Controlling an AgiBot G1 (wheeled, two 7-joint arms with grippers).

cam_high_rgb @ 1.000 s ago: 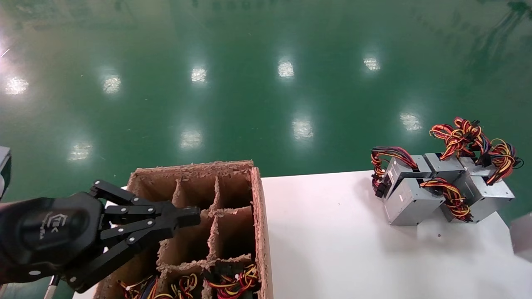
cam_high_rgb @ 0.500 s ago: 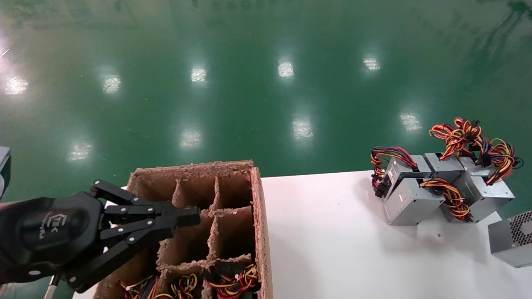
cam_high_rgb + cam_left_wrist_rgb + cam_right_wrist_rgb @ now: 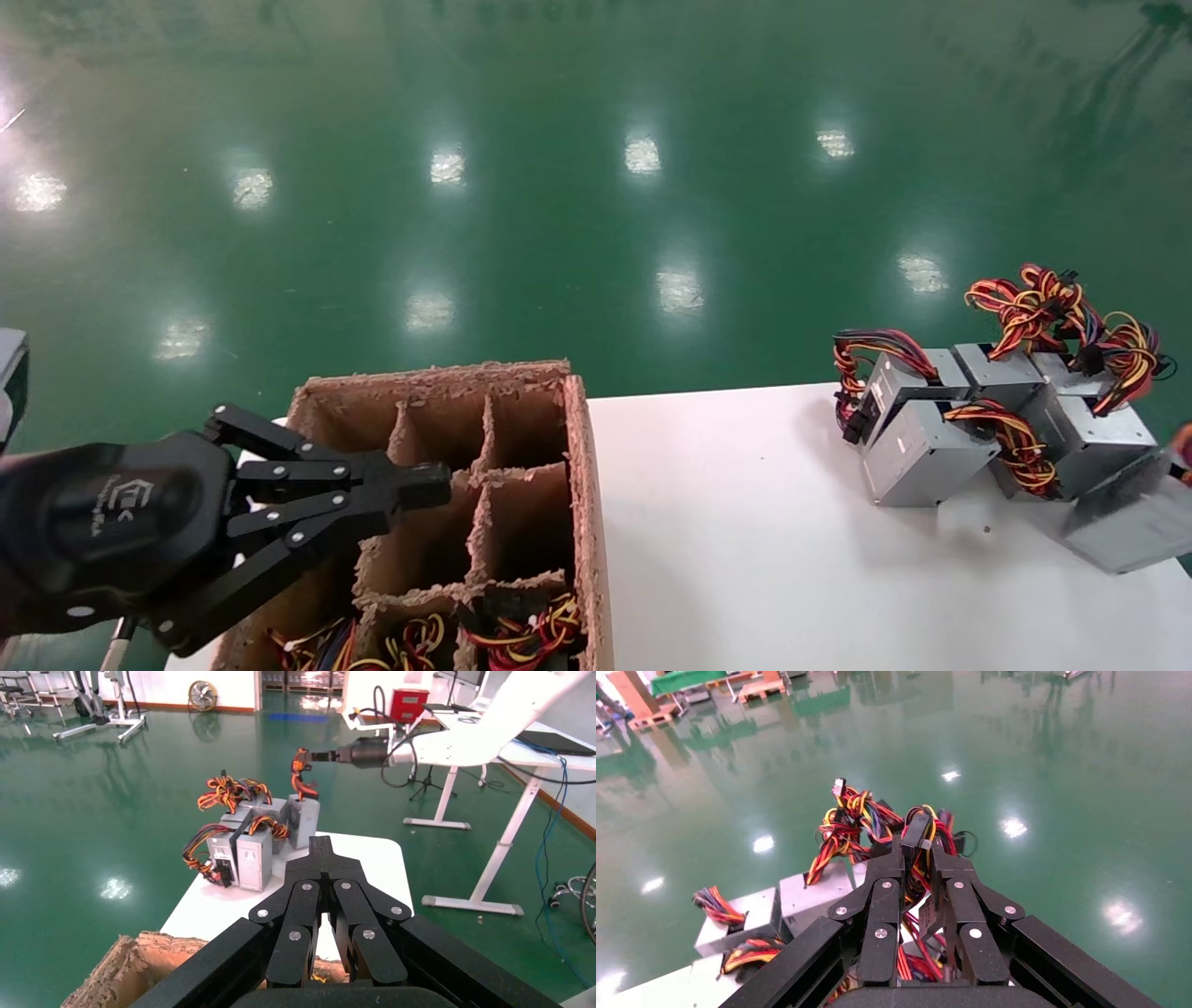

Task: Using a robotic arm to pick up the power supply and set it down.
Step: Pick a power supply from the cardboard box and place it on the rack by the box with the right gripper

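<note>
Right black linked-finger claw (image 3: 916, 874) clamped on the wire bundle of the silver-grey metal power supply (image 3: 1122, 522), which has tilted in at the head view's right edge beside the grouped units on the white counter (image 3: 745, 522), so set-down looks close; left claw (image 3: 410, 489) closed, parked over the cardboard divider box (image 3: 577, 466).

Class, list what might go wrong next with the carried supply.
1. The right end effector grips the supply only by its wires, so it may swing or slip.
2. It is tilted at the edge of the table and might land off it.
3. It could knock the neighbouring supplies.
</note>
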